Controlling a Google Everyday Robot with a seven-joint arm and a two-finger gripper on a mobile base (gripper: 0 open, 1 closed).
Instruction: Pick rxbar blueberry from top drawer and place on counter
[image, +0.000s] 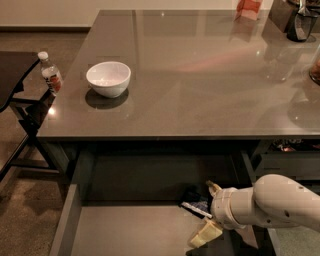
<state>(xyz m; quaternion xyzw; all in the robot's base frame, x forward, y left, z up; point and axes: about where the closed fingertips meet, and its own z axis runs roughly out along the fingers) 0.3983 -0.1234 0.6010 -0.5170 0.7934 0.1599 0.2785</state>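
Because the wide, shallow grey metal top drawer (125, 230) stands pulled out below the table's front edge, I come in from the right with my rounded white arm (280, 205) low over its plain flat bottom. My gripper (202, 214) sits at the drawer's right side, near the back, with its two pale yellowish fingers (206, 234) spread wide, one nearer the drawer's front and one nearer its back. They are set that way, I judge, to straddle the small flat navy-blue rxbar blueberry (194, 199), which lies on the drawer floor at the mouth of that gap, a white strip showing on its wrapper. Whether either finger touches it I cannot tell; nothing is pinched yet.

Above and beyond, the large glossy grey-brown table (200, 100) offers broad bare surface for setting the bar down. A round white bowl (108, 77) stands toward its left side, well apart from my arm. Just off the left edge, a small clear water bottle (51, 76) with a white cap stands. At the far right corner are an orange-red carton (247, 7) and a dark container (300, 22).
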